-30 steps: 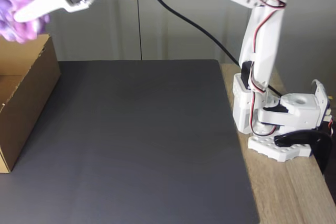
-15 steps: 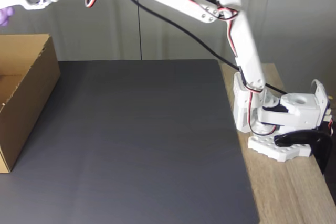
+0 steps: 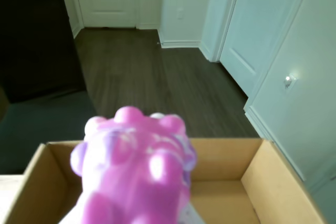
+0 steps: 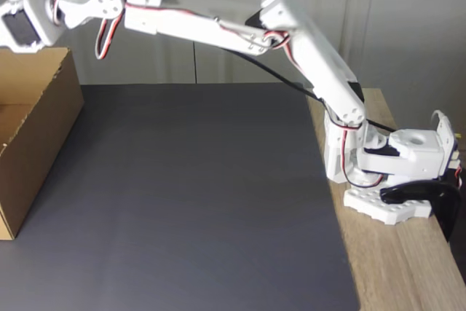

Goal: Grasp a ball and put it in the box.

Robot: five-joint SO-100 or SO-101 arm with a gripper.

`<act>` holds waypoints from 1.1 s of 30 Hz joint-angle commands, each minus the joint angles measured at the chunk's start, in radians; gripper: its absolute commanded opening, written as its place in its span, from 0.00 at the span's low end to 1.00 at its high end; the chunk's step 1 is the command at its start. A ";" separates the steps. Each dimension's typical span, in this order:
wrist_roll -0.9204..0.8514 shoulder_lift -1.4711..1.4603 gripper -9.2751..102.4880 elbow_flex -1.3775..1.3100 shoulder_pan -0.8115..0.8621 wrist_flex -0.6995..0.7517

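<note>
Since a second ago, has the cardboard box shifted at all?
No. In the fixed view the cardboard box sits at the same spot on the dark mat, its corner at the same place.

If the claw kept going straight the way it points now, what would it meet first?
Probably nothing close by: the claw holds the ball above the box's open top, aimed upward and out over its far side. Depth is hard to judge.

The bumpy pink and purple ball (image 3: 134,174) hung up in the air over the open brown box (image 3: 273,177). In the wrist view, the ball sat at about 6 o'clock, very close.
</note>
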 commanded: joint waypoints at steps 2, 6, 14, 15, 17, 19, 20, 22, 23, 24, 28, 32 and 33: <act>0.003 -0.084 0.20 -0.210 0.012 0.012; 0.003 -0.230 0.20 -0.434 0.017 0.095; 0.006 -0.256 0.37 -0.466 0.025 0.097; 0.006 -0.256 0.39 -0.466 0.025 0.098; 0.005 -0.253 0.40 -0.466 0.028 0.110; 0.003 -0.249 0.40 -0.466 0.029 0.120; 0.003 -0.245 0.40 -0.466 0.031 0.127; -0.002 -0.241 0.39 -0.466 0.032 0.144; -0.002 -0.238 0.38 -0.466 0.032 0.152; 0.002 -0.233 0.37 -0.466 0.034 0.164; 0.006 -0.207 0.26 -0.466 0.035 0.215; 0.011 -0.172 0.16 -0.466 0.032 0.287; 0.011 -0.161 0.13 -0.466 0.031 0.313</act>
